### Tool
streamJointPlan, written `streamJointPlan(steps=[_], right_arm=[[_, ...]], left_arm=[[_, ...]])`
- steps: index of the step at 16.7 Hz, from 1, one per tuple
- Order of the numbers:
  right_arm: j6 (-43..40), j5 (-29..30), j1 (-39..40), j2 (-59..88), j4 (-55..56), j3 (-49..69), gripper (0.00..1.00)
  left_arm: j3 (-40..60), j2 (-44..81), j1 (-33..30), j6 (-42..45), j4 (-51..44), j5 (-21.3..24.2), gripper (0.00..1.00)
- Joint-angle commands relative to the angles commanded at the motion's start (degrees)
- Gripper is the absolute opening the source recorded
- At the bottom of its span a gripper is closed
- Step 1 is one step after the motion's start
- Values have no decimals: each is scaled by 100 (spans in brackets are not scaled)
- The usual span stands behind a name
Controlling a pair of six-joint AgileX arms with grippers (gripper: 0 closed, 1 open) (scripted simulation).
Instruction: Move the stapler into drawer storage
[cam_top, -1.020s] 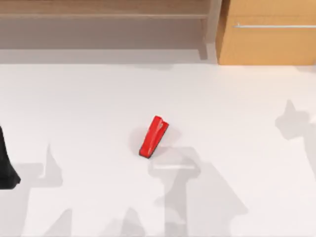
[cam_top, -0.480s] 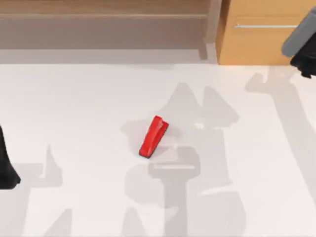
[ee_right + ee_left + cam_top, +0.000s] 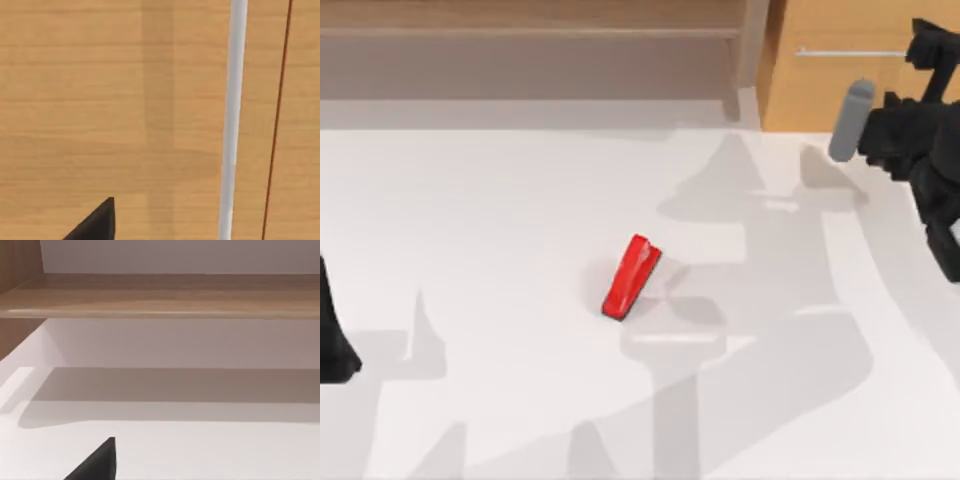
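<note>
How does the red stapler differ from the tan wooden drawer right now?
The small bright red wedge-shaped stapler lies loose mid-table at a slant; the light tan wooden drawer stands shut at the table's far right. The stapler is small and bare; the drawer is far larger, with a silver bar handle. No gripper holds either.

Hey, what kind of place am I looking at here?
Probably a simulated office or desk workspace: a white table with a red stapler lying on it, a tan wooden drawer with a silver bar handle, and a long brown shelf behind.
</note>
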Motion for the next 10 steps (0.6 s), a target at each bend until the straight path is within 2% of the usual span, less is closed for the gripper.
streamJointPlan(steps=[10], right_arm=[[-108, -12, -25, 239, 2, 233, 100]], left_arm=[[0, 0, 0, 0, 0, 0, 100]])
